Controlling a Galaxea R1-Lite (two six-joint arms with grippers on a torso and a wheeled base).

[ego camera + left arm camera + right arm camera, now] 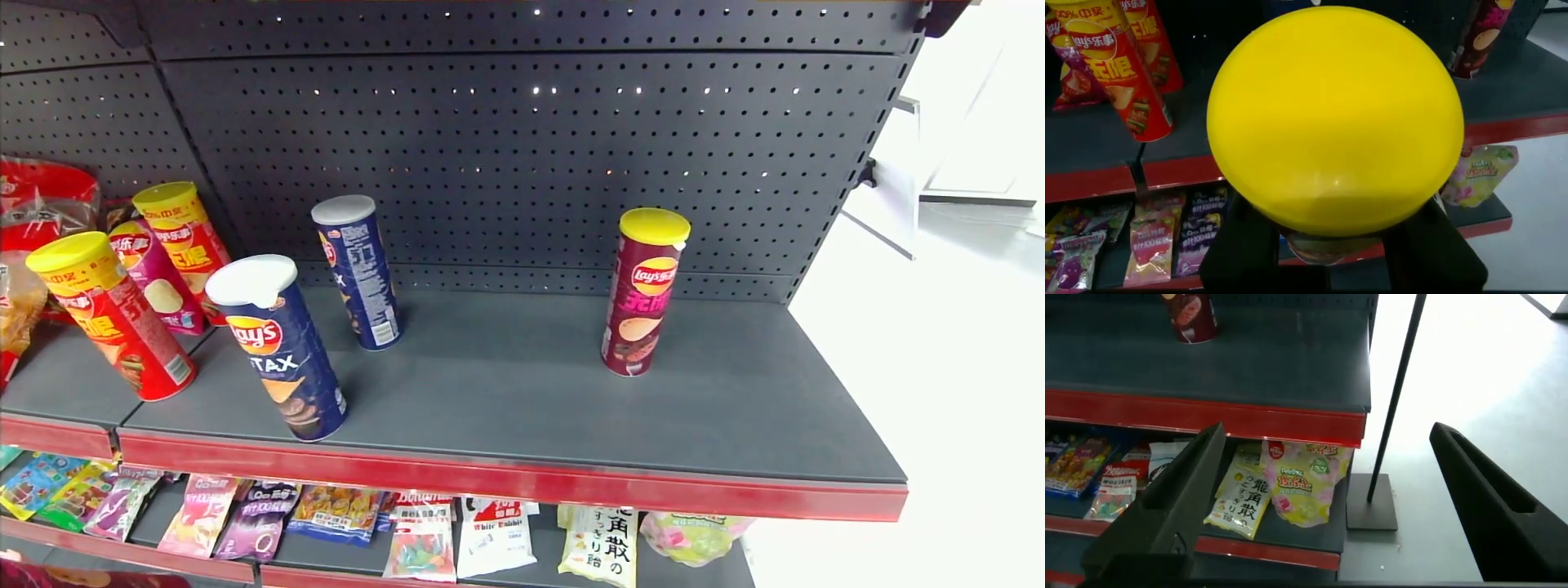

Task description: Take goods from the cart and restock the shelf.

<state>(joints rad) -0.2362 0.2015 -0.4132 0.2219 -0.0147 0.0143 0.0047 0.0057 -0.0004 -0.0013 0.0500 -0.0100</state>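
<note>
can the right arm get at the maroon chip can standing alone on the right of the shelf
Probably yes. The right tool is open and empty, facing the shelf, and the maroon chip can stands with bare shelf all round it. The tool sits lower, so it must rise first.

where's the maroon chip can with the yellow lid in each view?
Head: maroon can alone, right part of the shelf.
Left wrist: maroon can on the shelf beyond the held can's yellow lid.
Right wrist: maroon can's base on the shelf.
Shared: green snack bag under that shelf end.
</note>
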